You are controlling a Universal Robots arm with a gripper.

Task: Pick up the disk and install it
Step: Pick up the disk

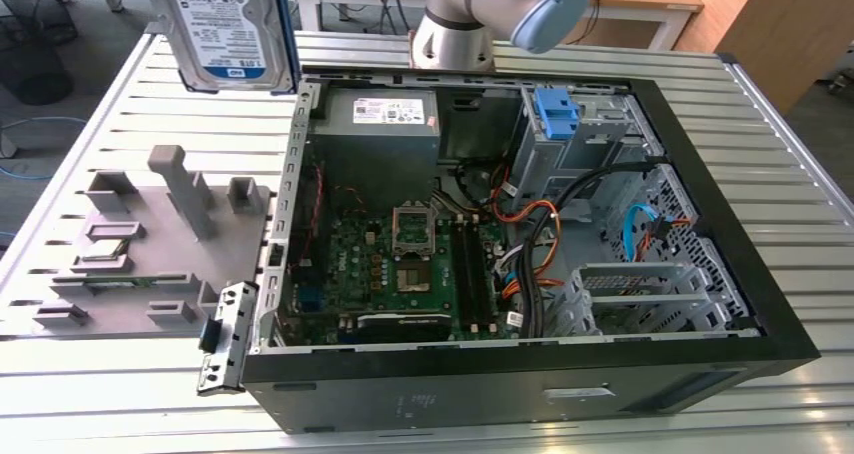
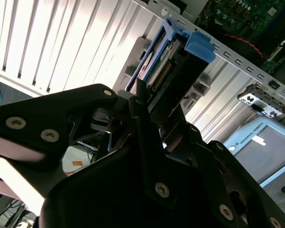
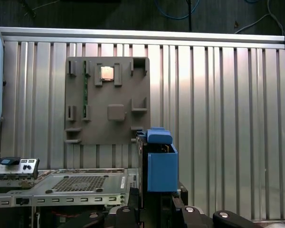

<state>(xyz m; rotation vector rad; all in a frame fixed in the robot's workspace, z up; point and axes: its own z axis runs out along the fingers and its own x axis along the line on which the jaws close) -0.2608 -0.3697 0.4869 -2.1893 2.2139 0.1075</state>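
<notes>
The disk (image 1: 230, 29) is held upright in the air, clear of the worktop (image 1: 134, 394). It is a flat rectangular slab of silver metal with a white-and-blue label, edged by a blue plastic bracket. In the exterior view it is seen near the worktop's far edge, just beside the far corner of the computer case (image 1: 747, 274) on the exterior view's left.

In the second wrist view the gripper (image 2: 156, 90) is seen clamped on the disk (image 2: 168, 61), its matte black fingers (image 2: 138, 102) pressed narrow against the drive's flat faces, with the bracket's blue tab jutting beyond them. In the first wrist view the blue bracket end of the disk (image 3: 160, 166) is seen from above, over the edge of the grey fixture plate (image 3: 109, 99) nearest the case.

The worktop is made of ribbed, bright aluminium slats. The fixture plate (image 1: 147, 244) — dull grey, studded with blocky posts and slots — is laid flat near the worktop's edge at the exterior view's left. The black case lies open on its side, and a green motherboard (image 1: 400, 264) and a grey power supply box (image 1: 380, 114) are exposed inside.
</notes>
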